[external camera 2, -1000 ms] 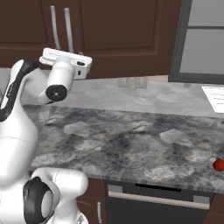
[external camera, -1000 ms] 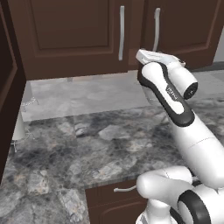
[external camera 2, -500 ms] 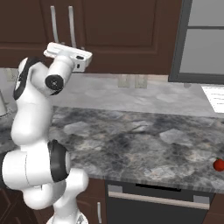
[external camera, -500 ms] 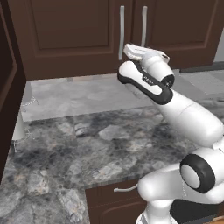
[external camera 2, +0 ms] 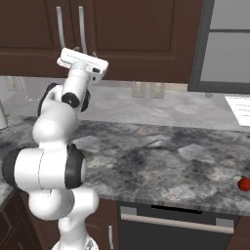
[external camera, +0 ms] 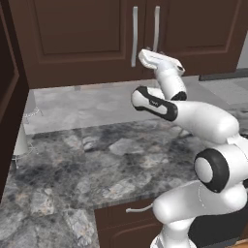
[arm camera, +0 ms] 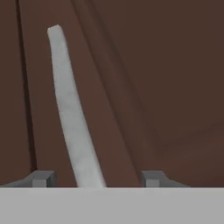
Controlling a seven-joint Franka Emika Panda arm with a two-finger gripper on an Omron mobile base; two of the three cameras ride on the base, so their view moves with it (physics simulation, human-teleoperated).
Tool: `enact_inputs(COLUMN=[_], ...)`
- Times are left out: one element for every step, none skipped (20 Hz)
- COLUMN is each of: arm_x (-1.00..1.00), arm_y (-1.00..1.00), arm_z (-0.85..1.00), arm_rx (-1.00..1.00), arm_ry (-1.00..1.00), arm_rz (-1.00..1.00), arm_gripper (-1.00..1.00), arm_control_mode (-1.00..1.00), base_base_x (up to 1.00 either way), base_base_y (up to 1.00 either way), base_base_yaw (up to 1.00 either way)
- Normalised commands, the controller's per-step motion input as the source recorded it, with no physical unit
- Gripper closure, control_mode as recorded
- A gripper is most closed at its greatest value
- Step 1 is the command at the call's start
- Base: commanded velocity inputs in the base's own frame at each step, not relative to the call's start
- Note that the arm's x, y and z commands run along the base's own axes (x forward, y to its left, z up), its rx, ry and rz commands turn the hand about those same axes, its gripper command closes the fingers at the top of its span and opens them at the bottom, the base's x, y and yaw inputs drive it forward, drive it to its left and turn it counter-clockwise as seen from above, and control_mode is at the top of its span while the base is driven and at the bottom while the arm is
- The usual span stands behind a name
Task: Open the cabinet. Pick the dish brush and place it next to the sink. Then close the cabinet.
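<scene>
Left base view: a dark brown cabinet [external camera: 97,38] hangs above a grey stone counter [external camera: 87,160], both doors closed, two silver bar handles side by side at the middle. The white arm reaches up so the gripper [external camera: 156,54] sits at the foot of the right handle [external camera: 156,29].

Right base view: the same cabinet, doors closed. The gripper presses in at the lower end of the right handle. Far right of the cabinet, near the counter's front edge, lies a small red thing [external camera 2: 244,183], perhaps the brush; it is too small to tell.

Hand view: the handle runs as a pale bar up the brown door, passing between the two fingertips [arm camera: 42,179], nearer the left one. The jaws stand apart around it; whether either pad touches it cannot be told.
</scene>
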Motion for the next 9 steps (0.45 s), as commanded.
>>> enact_inputs(arm_x=[0.47,0.48,0.41,0.33,0.21,0.05,0.0,0.0,0.0], arm_y=[-0.05,-0.09,-0.12,-0.09,-0.08,-0.02,0.0,0.0,0.0], arm_z=[0.0,0.0,0.06,0.11,0.11,0.08,0.03,0.01,0.0], arm_rx=[0.13,0.14,0.12,0.12,0.12,0.09,0.05,0.02,0.0], arm_ry=[0.0,0.0,0.02,0.02,0.02,0.02,0.02,0.03,0.01], arm_rz=[0.0,0.02,0.03,0.03,0.03,0.02,0.01,0.01,0.01], arm_gripper=[-1.0,-1.0,-1.0,-1.0,-1.0,-1.0,-1.0,-1.0,-1.0], arm_control_mode=[-1.0,-1.0,-1.0,-1.0,-1.0,-1.0,-1.0,-1.0,-1.0], base_base_x=[0.0,0.0,0.0,0.0,0.0,0.0,0.0,0.0,0.0], base_base_y=[0.0,0.0,0.0,0.0,0.0,0.0,0.0,0.0,0.0], base_base_yaw=[0.0,0.0,0.0,0.0,0.0,0.0,0.0,0.0,0.0])
